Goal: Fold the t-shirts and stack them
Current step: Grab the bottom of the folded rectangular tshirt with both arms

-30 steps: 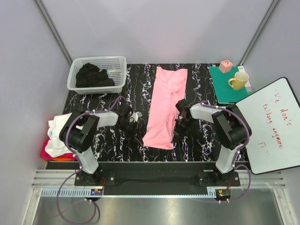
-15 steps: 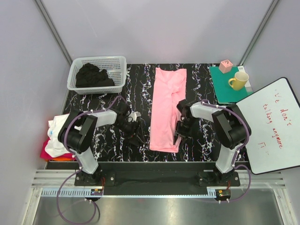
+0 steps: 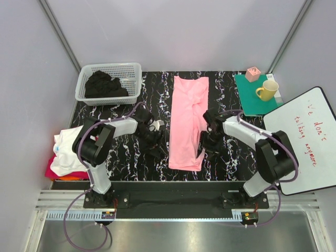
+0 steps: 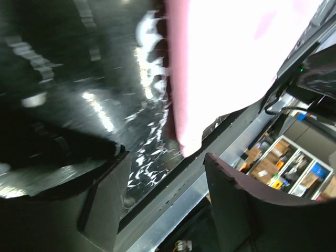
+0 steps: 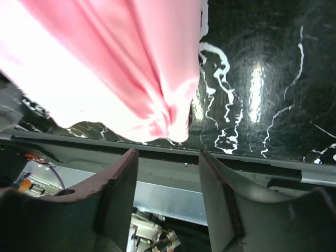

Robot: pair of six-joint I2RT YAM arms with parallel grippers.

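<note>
A pink t-shirt, folded into a long narrow strip, lies flat down the middle of the black marbled table. My left gripper sits just left of the strip's near end, open and empty. In the left wrist view the shirt's near corner lies beyond the open left gripper. My right gripper hovers at the strip's near right corner, also open. In the right wrist view the bunched pink hem lies just ahead of the right gripper, with nothing between its fingers.
A white basket at the back left holds black shirts. A stack of folded shirts, white on top, sits at the left edge. At the right are a green mat, a yellow mug, a pink cube and a whiteboard.
Both grippers have opened and let go of the pink shirt's near end. That end has settled flat, shifted slightly right. The right arm's elbow has swung out to the right.
</note>
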